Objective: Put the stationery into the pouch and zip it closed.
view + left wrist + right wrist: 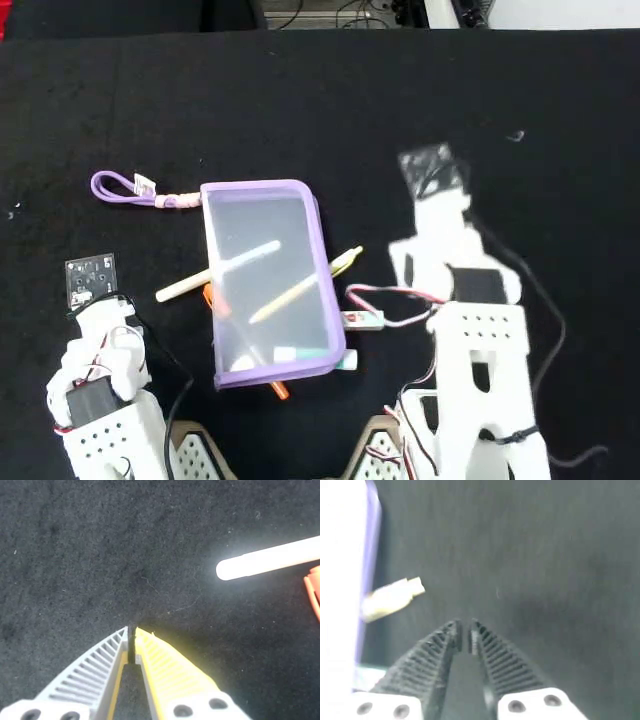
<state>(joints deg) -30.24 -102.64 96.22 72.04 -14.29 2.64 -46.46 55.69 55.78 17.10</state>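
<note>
At table centre, you see the pouch [268, 285], purple-edged and translucent, lying flat on the black table [500, 90], with its wrist strap [120, 187] trailing from a far corner. A white pen [182, 288] protrudes past the pouch's edge on the left arm's side, a yellow pen [345, 262] on the right arm's side, and an orange piece [279, 390] at the near edge. Your left gripper [131, 630], fingers pressed together on nothing, sits near the white pen's end without touching it. Your right gripper [465, 626], fingers almost meeting and empty, sits beside the pouch, near the yellow pen's tip, apart from both.
</note>
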